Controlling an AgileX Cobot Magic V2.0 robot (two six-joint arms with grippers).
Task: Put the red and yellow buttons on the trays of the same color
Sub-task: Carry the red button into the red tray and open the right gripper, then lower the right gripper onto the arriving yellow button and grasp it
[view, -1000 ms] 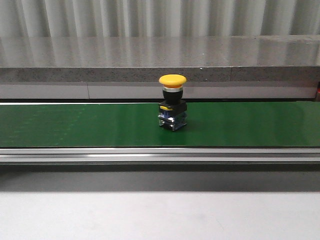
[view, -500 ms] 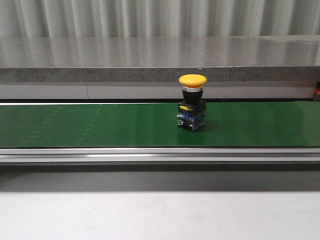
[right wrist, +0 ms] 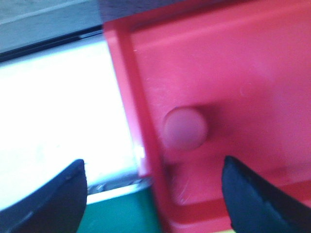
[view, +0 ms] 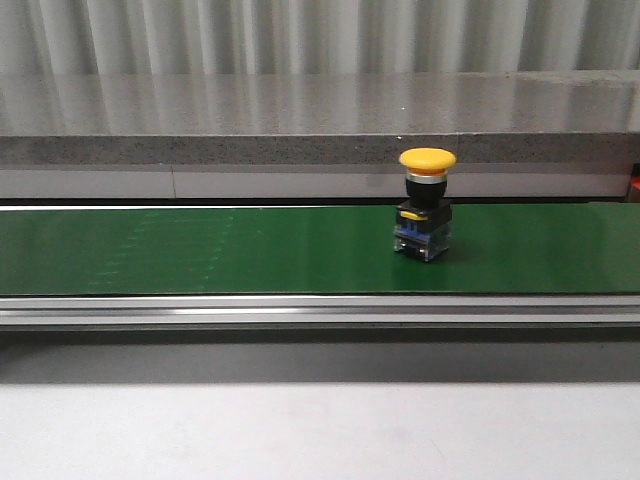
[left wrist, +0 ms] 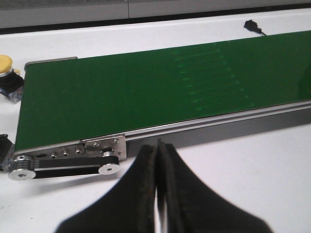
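My left tool (left wrist: 156, 194) is closed, with its two fingers pressed together and nothing between them. It hangs above the white surface (left wrist: 243, 170), just beside the near rail of the green belt (left wrist: 146, 92) and close to the belt's pulley end. A yellow button (left wrist: 7, 77) on a black base stands on the surface beyond that belt end, well apart from my left tool.

My right tool (right wrist: 153, 194) is open, its fingers spread wide and holding nothing. It hovers over the edge of the red tray (right wrist: 252, 63). A red button (right wrist: 184, 128) sits in the tray, directly ahead of the gap between my fingers; the view is blurred, so I cannot tell its exact seating.

In the front view, a second yellow button (view: 426, 205) stands upright on the green belt, right of centre. Neither of my tools appears in that view, and neither touches this button.
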